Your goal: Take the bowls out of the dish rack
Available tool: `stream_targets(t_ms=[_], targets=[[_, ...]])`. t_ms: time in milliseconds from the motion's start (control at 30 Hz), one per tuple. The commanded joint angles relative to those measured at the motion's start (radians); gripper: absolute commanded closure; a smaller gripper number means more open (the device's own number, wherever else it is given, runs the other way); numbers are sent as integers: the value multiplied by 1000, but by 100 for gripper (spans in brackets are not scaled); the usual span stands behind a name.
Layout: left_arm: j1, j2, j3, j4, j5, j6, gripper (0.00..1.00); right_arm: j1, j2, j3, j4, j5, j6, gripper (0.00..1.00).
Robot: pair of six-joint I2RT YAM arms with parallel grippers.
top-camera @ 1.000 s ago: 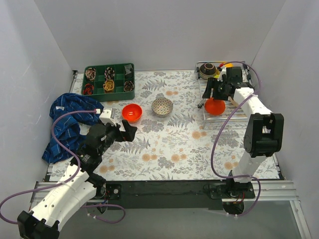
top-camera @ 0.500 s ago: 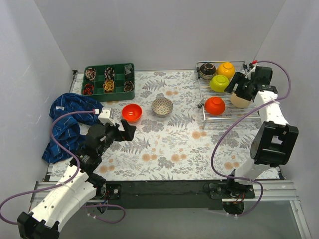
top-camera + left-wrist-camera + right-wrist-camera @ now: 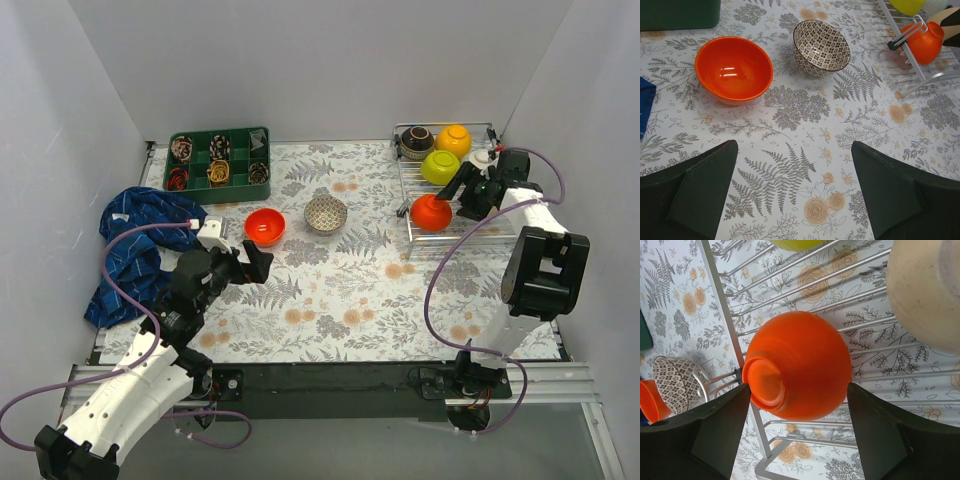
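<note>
The rack (image 3: 470, 228) sits at the far right of the bench (image 3: 340, 300). It holds brown (image 3: 416, 140), yellow (image 3: 454, 138), green (image 3: 439, 166) and beige (image 3: 927, 290) bowls, plus a red bowl (image 3: 805, 365) tipped on the bars. The right gripper (image 3: 799, 389) has wide jaws, one on either side of that red bowl; contact cannot be told. The left gripper (image 3: 794, 150) hangs over the near-left bench with wide jaws holding nothing. Just beyond it, the other red bowl (image 3: 734, 69) and a patterned bowl (image 3: 821, 46) stand on the bench.
</note>
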Motion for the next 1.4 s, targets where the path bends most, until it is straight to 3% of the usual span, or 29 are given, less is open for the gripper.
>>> stream_targets(t_ms=[0, 567, 1000, 1200, 1300, 1367], targets=[[0, -8, -2, 7, -13, 14, 2, -6, 20, -26, 79, -35, 49, 14], [-2, 4, -2, 5, -2, 17, 2, -38, 55, -171, 167, -73, 121, 11], [0, 6, -2, 5, 5, 22, 2, -46, 118, -142, 159, -280, 155, 11], [0, 4, -2, 5, 5, 22, 2, -59, 95, -135, 164, -291, 157, 22], [0, 6, -2, 5, 8, 22, 2, -61, 72, -128, 162, -300, 157, 40], [0, 7, -2, 5, 11, 23, 2, -62, 49, -125, 161, -297, 157, 46]])
